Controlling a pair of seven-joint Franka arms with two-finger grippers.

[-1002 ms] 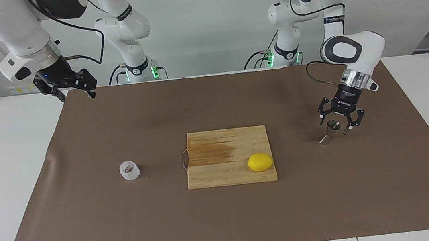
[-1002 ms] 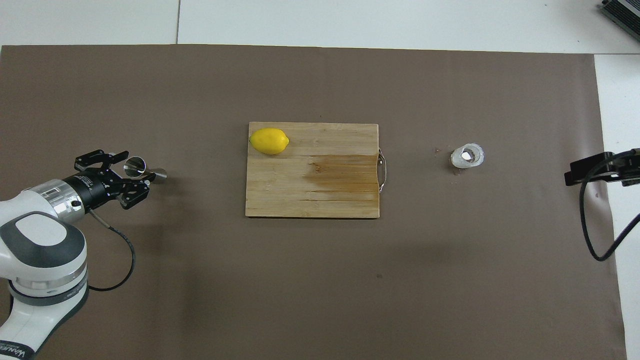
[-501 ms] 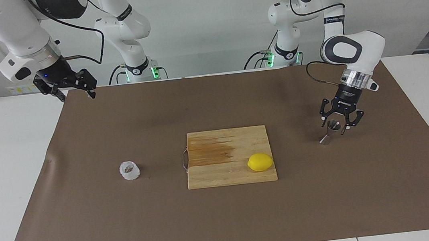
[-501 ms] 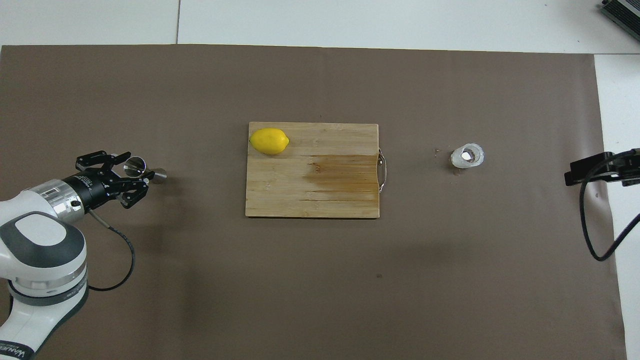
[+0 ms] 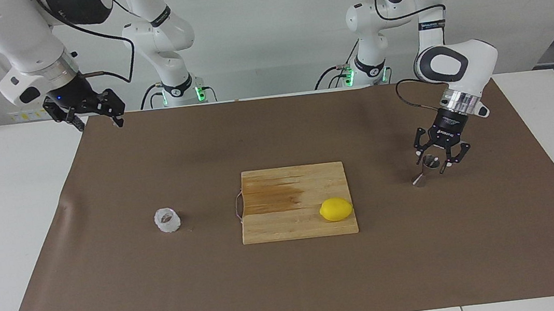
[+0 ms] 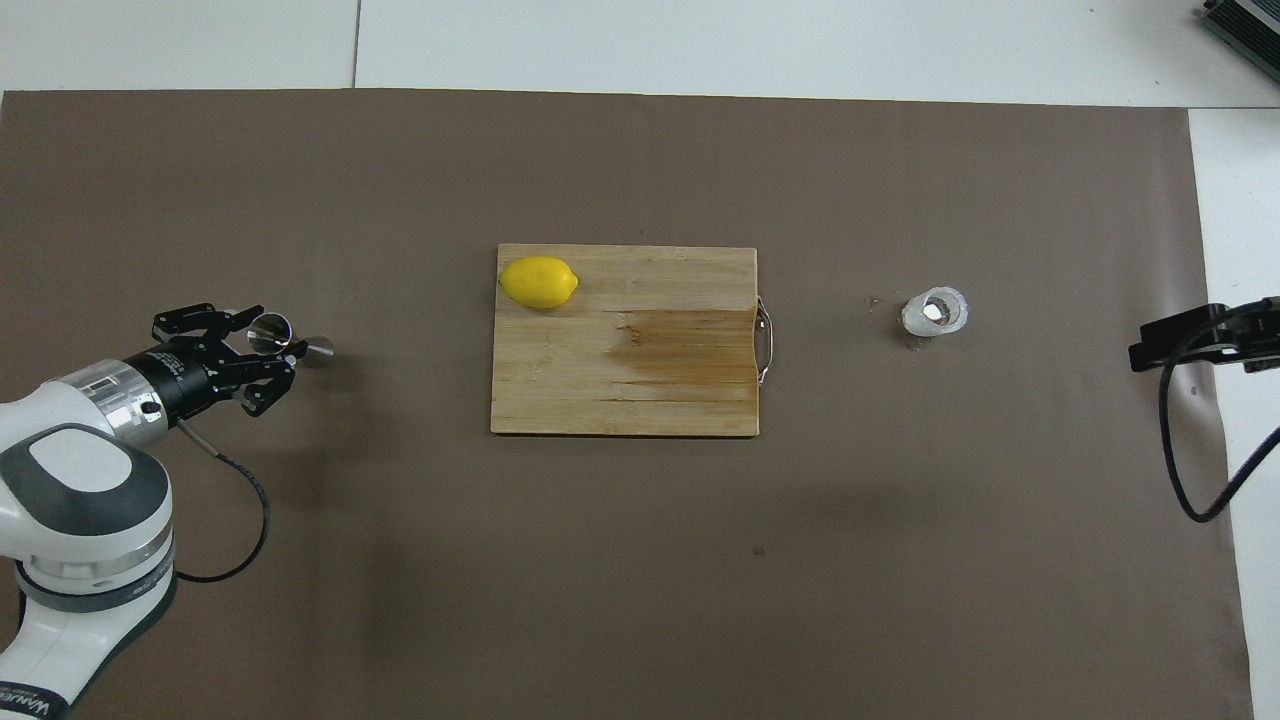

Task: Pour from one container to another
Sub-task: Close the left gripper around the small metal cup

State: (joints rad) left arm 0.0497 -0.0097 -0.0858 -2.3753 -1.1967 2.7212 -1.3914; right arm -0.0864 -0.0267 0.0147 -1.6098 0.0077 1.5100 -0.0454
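Toward the left arm's end of the table you've got the left gripper (image 5: pixel 432 163) down around the top cone of the steel jigger (image 5: pixel 426 170), which stands upright on the brown mat (image 5: pixel 291 279), beside the cutting board (image 5: pixel 280 186) and well apart from it. Fingers sit either side of the jigger's upper rim, partly drawn in; can't tell whether the pads actually touch the metal, so no confirmed grip. From overhead you see the jigger's open mouth (image 6: pixel 268 333) between the finger links w/ the base cone poking out toward the board. Your ridged white cup (image 5: pixel 167 220) stands on the mat toward the right arm's end, beside the board's wire handle (image 5: pixel 237 208) but not touching it; overhead shows a brownish inside w/ a pale spot at the bottom, and a few dark specks on the mat just beside it. Lemon (image 5: pixel 336 209) lies on the board, at the corner farthest from the robots on the jigger's side. Right gripper (image 5: pixel 95 116) waits up in the air over the mat's right edge, about midway along it, fingers spread wide, nothing in them.
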